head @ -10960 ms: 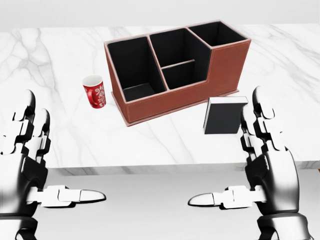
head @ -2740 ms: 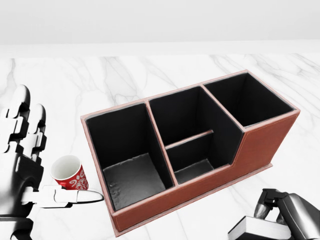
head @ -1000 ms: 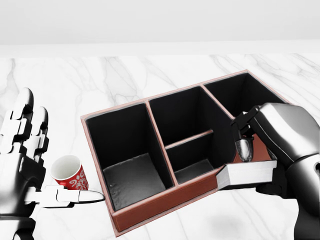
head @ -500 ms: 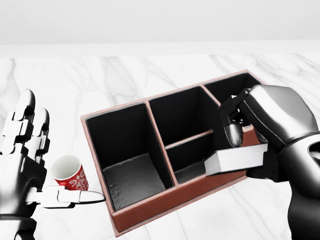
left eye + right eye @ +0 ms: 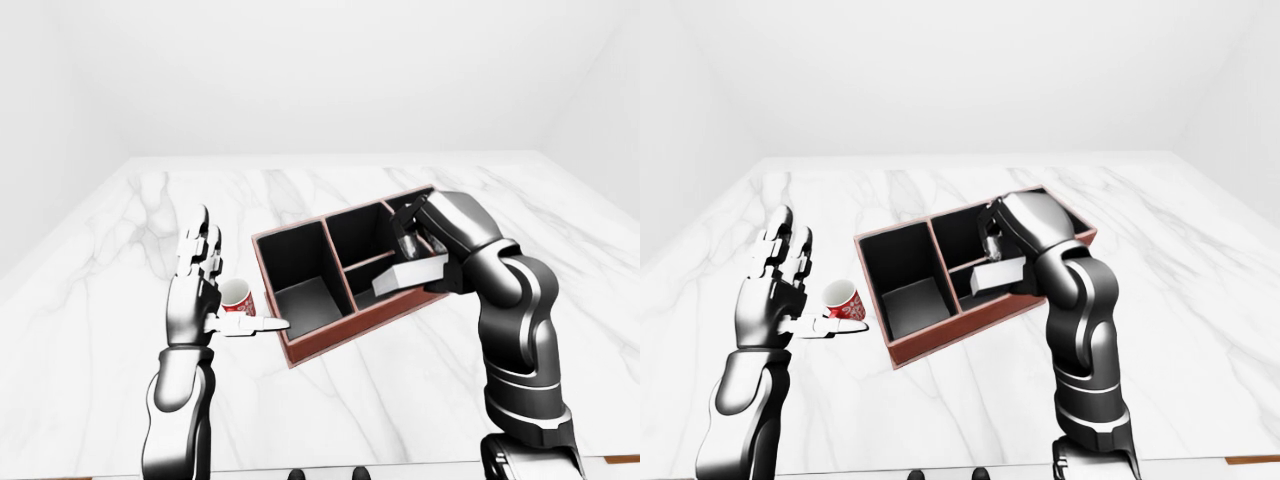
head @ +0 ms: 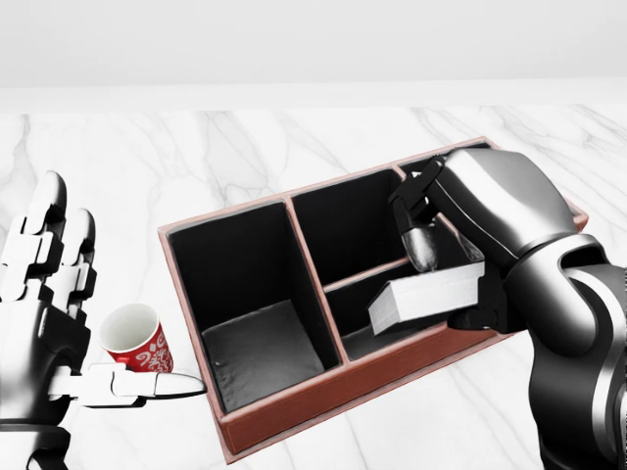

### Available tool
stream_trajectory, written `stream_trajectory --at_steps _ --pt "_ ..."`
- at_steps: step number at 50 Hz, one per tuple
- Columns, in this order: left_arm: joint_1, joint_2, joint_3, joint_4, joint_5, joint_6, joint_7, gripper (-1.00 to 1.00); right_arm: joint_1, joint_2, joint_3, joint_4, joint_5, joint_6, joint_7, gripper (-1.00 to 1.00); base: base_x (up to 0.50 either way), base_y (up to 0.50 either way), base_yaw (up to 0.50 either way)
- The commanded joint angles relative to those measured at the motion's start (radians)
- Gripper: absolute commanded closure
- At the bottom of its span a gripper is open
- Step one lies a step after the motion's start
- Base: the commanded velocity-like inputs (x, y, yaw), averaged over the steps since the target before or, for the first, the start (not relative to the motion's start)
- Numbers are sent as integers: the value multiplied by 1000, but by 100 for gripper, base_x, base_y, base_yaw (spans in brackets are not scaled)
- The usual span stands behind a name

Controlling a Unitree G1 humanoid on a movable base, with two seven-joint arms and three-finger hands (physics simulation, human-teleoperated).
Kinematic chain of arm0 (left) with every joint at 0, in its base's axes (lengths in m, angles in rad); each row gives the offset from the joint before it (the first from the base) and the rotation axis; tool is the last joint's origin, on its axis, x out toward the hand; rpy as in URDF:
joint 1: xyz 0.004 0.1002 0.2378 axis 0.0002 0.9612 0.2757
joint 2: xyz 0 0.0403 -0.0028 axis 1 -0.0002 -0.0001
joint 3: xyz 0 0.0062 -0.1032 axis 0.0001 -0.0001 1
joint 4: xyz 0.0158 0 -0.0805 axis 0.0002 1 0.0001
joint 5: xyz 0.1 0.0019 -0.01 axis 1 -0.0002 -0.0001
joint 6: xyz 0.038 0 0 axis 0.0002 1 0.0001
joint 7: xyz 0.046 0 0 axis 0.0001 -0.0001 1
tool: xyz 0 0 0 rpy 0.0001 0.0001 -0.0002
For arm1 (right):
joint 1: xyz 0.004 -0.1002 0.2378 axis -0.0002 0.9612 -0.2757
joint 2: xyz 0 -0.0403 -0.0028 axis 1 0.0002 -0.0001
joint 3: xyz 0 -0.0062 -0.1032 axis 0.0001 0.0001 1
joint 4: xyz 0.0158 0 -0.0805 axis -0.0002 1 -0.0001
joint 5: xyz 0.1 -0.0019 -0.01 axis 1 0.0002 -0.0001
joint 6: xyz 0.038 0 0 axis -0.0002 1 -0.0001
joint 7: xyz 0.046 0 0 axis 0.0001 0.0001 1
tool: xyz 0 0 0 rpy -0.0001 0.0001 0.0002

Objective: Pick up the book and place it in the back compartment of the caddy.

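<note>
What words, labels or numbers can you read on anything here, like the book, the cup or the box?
None can be read.
The book, held in the right robot hand: only plain page edges show, no title.
The red cup: a white pattern, no letters.
The brown caddy: no label or brand.
The marble table: only veining.

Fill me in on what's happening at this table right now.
The robot's right hand is gripping a book and holding it upright above the small middle compartments of the brown caddy; it is not in any compartment yet. The left hand is raised with open fingers, holding nothing, beside a red cup standing on the marble table.
</note>
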Motion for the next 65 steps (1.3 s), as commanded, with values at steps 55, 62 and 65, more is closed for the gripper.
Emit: stream_trajectory --at_steps 55,62,65 --pt "-3 0 1 2 -2 0 1 -100 -126 12 31 264 35 0 -81 100 0 0 0" --pt "-3 1 1 3 -2 0 2 -100 -120 15 38 288 33 0 -108 100 0 0 0" --pt "-1 0 0 7 -1 0 2 -100 -120 18 41 292 28 0 -113 100 0 0 0"
